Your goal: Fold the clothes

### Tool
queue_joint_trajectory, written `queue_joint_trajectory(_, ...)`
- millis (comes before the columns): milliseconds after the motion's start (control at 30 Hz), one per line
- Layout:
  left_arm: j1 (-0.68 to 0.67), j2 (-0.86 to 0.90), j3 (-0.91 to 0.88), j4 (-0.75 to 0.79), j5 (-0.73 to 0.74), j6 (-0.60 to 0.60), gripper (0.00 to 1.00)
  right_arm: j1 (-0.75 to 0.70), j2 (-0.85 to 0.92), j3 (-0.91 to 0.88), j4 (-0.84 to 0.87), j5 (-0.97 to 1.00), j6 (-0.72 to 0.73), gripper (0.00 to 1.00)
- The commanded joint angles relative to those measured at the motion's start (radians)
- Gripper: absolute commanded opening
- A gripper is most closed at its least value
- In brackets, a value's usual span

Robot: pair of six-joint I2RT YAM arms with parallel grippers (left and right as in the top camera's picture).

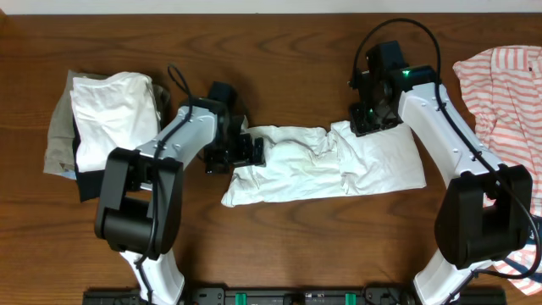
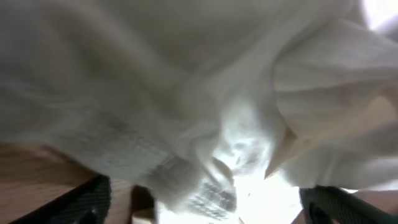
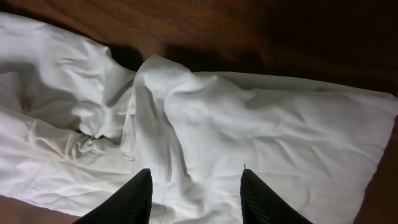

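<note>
White cloth, a crumpled white garment (image 1: 326,165), lies across the middle of the brown wooden desk (image 1: 279,51) between the two arms. From overhead, the left pincer (image 1: 254,151) sits at its left end and the right pincer (image 1: 368,127) over its upper right part. Only that view shows the folded pile (image 1: 114,114) at far left, white over khaki and black, and the coral-striped garment (image 1: 504,85) at the right edge. The left wrist view is blurred fabric, dark fingertips (image 2: 87,199) spread wide. The right wrist view shows fingers (image 3: 134,199) partly apart astride a raised fold; whether they pinch it I cannot tell
</note>
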Motion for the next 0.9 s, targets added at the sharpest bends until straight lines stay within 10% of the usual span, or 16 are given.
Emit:
queue_joint_trajectory(0,0.033,0.052,-0.018,-0.001,0.108,0.011,0.76,-0.003,0.008,-0.006,-0.002,0.003,0.01,0.44)
queue_joint_trajectory(433,0.01,0.053,-0.018,0.027,0.175,0.014,0.63,-0.003,0.008,-0.006,-0.003,0.003,0.01,0.43)
queue_joint_trajectory(633,0.013,0.053,-0.018,0.034,0.174,0.014,0.06,-0.003,0.008,-0.006,-0.003,0.003,0.01,0.44)
queue_joint_trajectory(867,0.048,0.043,0.0,-0.021,0.04,0.014,0.06,-0.003,0.008,-0.006,-0.002,0.002,0.01,0.43)
